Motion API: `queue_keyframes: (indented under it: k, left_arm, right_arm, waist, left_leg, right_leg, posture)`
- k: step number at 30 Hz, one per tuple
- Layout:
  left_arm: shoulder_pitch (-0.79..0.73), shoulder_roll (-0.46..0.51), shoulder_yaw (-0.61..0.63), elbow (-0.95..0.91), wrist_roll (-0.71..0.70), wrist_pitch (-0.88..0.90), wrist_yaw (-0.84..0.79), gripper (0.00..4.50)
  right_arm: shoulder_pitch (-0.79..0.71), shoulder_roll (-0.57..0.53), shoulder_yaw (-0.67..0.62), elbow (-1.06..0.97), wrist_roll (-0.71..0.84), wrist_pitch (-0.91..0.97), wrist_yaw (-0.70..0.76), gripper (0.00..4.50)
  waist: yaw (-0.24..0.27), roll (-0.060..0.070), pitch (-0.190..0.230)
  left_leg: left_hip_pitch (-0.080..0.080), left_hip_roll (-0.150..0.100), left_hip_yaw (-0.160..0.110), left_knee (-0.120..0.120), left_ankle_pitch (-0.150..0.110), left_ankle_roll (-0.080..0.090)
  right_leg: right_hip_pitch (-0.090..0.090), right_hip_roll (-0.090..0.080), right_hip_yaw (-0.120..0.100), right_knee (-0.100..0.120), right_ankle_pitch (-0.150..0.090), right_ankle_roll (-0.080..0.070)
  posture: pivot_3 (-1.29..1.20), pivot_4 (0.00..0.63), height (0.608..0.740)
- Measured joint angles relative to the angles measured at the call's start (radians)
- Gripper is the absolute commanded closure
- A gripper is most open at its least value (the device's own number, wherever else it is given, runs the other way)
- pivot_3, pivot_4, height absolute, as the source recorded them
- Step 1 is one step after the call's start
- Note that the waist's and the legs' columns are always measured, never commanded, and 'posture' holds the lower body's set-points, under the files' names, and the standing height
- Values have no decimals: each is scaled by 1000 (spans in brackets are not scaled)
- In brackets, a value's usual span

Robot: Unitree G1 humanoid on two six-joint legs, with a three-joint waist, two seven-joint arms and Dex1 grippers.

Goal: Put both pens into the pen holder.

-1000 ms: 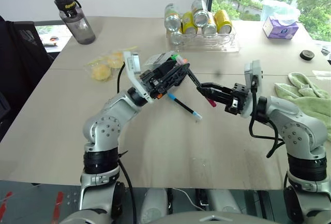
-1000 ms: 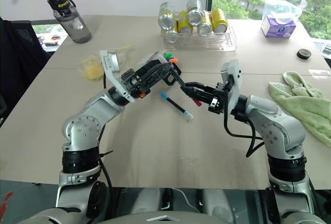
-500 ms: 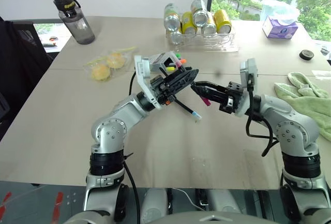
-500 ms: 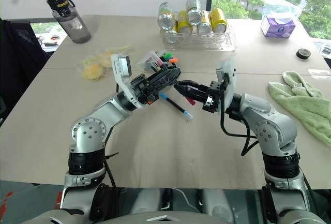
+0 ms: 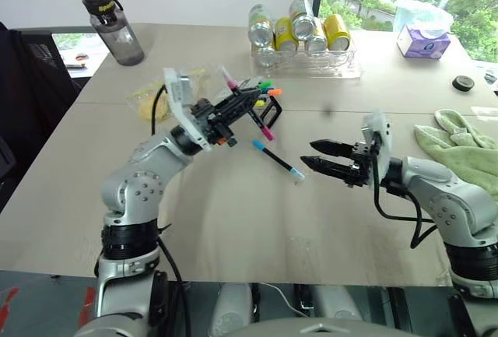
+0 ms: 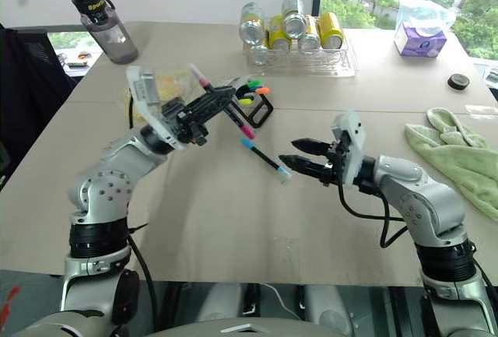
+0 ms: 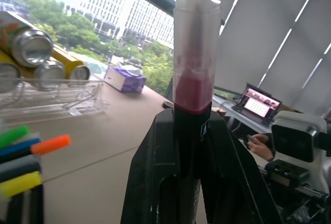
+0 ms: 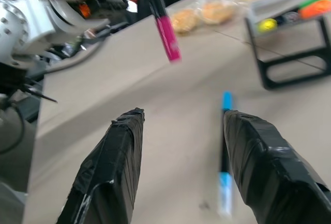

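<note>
**Pink pen held aloft in left jaws as right jaws stand released**

The left gripper (image 5: 243,109) has its jaws clenched on the pink pen (image 5: 250,107), gripping the black barrel near its middle. The pen sits tilted across the jaws, its whitish-pink tip rising above them and its magenta end (image 6: 247,131) hanging below, clear of the surface (image 5: 233,220). In the left wrist view the pen (image 7: 192,79) stands pinched between the two black fingers (image 7: 155,182).

Just beyond the left jaws, and partly behind them in the head views, lies the pen holder (image 6: 257,103), black-framed and tipped on its side, with green, orange and yellow markers (image 5: 264,88) poking from its mouth. The pen's lower end hangs near the holder's frame; whether they touch cannot be told.

The right gripper (image 5: 320,157) points level toward the left arm, its jaws parted and holding nothing. The two black fingers (image 8: 111,167) stand well apart in the right wrist view. The blue-ended pen (image 5: 277,159) lies flat on the surface just ahead of the right jaws, between the two grippers, and touches neither finger; its light-blue ends and black barrel run slantwise across the surface. The same pen (image 8: 223,151) shows between the right fingers from the wrist camera, lying beyond them.
</note>
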Motion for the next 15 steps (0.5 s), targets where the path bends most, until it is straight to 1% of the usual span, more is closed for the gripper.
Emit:
queue_keyframes:
  k: [1,3,4,5,6,8,9,13,15]
  left_arm:
    - [-40,34,-41,28,82,-58,-29,4500]
    - [-92,66,-65,59,181,-133,-43,4500]
    - [-132,77,-93,79,260,-195,-49,4500]
    - [-153,79,-114,85,300,-225,-51,4500]
    - [-188,78,-161,97,374,-280,-55,4500]
    - [-233,67,-232,115,468,-348,-58,4500]
    - [-263,55,-282,138,554,-408,-45,4500]
    - [-289,49,-395,184,793,-563,23,4500]
    - [-289,38,-440,199,941,-615,111,4500]
  right_arm:
    - [8,-44,-19,7,-5,-13,14,1799]
    - [18,-85,-64,36,-16,-27,22,1799]
    - [28,-109,-93,50,-21,-37,25,1799]
    - [29,-115,-108,58,-24,-42,26,1799]
    - [31,-126,-122,62,-26,-49,28,1799]
    - [32,-143,-127,66,-35,-72,36,1799]
    - [37,-155,-138,68,-44,-98,52,1799]
    - [63,-202,-193,77,-49,-164,116,1799]
    - [75,-212,-234,99,-43,-208,159,1799]
  waist:
    - [3,0,0]
    - [6,0,0]
    - [8,0,0]
    - [9,0,0]
    - [9,0,0]
    - [10,0,0]
    - [10,0,0]
    - [7,0,0]
    - [7,0,0]
  left_leg:
    - [-1,-1,-1,0,0,0]
    - [-1,-1,-2,0,0,0]
    - [-1,-2,-2,0,-1,1]
    - [-2,-2,-2,0,-1,1]
    - [-2,-2,-2,0,-1,1]
    - [-3,-2,-3,0,0,1]
    - [-4,-2,-3,0,0,1]
    - [-4,-2,-3,0,0,1]
    - [-5,-1,-4,0,0,1]
  right_leg:
    - [0,0,-2,0,0,0]
    - [0,0,-3,0,0,0]
    - [0,-1,-3,-1,0,0]
    - [0,-1,-2,-1,0,0]
    - [0,-1,-2,-1,0,0]
    - [-1,-1,-2,-1,0,0]
    - [-1,-1,-2,-1,0,0]
    - [-2,0,-2,-1,0,0]
    - [-2,0,-2,-2,0,0]
  posture:
    - [0,150,740]
    - [0,150,740]
    - [0,150,740]
    - [0,150,740]
    - [0,150,740]
    - [0,150,740]
    - [0,150,740]
    - [0,150,740]
    - [0,150,740]
